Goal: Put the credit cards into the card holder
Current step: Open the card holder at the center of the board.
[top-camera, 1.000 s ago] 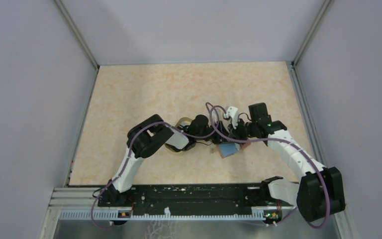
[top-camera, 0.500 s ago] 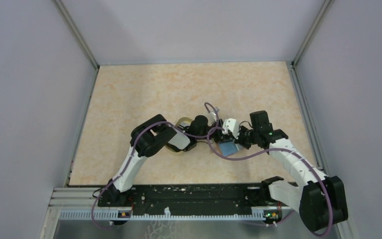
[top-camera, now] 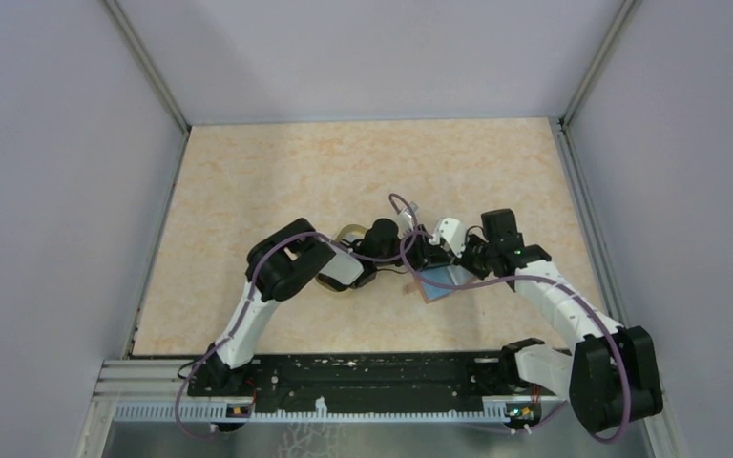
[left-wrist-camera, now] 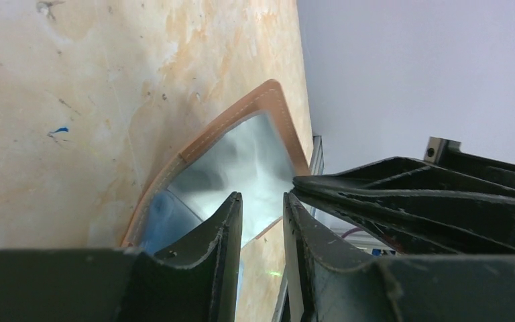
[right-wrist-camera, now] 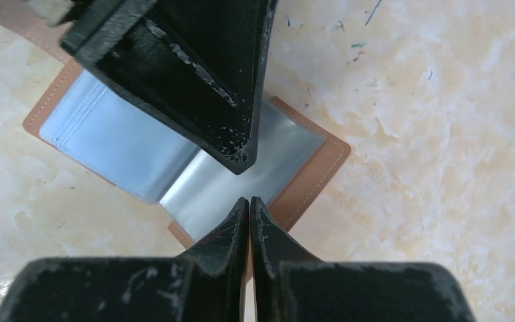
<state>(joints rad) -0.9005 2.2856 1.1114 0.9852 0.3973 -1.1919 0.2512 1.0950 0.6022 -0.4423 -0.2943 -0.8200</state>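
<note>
Right now, my two hands meet over the middle of the pale, marbled beige tabletop (top-camera: 277,181). The small flat reddish-brown leather card holder (top-camera: 436,284) lies open there, with its light blue lining facing up. My left hand (left-wrist-camera: 263,198) reaches in from the left and is slightly open. Its two black fingers stand a narrow gap apart, and through that gap I see only the blue lining and a strip of tabletop. Its fingertips hang over the lining near one stitched brown corner; I cannot tell whether they touch it. My right hand (right-wrist-camera: 249,200) comes in from the right and is closed, its two black fingertips pressed together. Those tips point at the shinier half of the lining, close to the holder's brown border. The two hands are very near each other, tip towards tip, above the card holder. Beside my left wrist, a tan-rimmed oval dish (top-camera: 347,230) sits on the tabletop, mostly hidden under that arm.
</note>
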